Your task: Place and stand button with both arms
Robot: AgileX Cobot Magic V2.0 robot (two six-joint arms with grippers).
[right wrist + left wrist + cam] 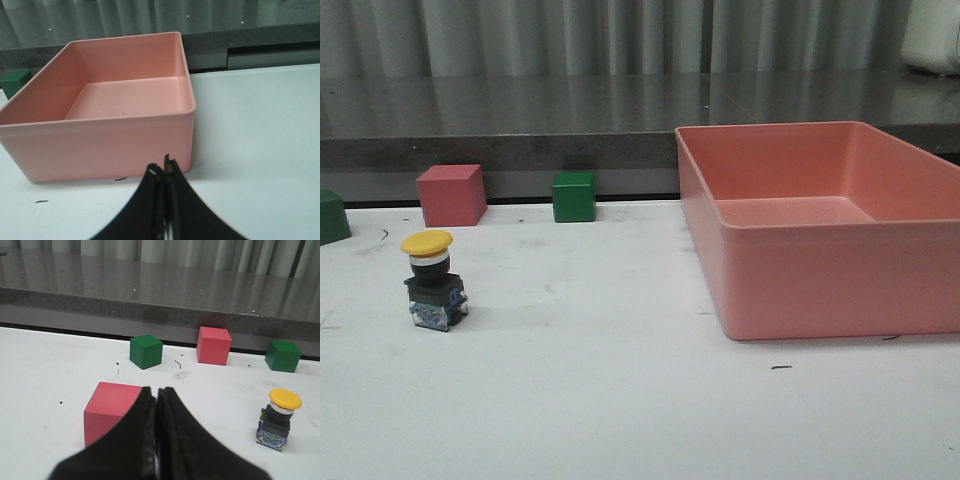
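Front view is showing the pink bin (840,235) sitting well right of the button (433,283), which is standing upright near the pink cube (451,195). Left gripper (157,395) and right gripper (162,172) are both holding their fingers pressed together, gripping nothing.

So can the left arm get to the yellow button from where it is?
Probably yes. The button stands upright on open table, off to one side ahead of the shut left gripper. The pink cube sits on the gripper's other side, so nothing blocks the way.

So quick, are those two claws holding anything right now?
Left gripper: closed, holding nothing.
Right gripper: closed, holding nothing.
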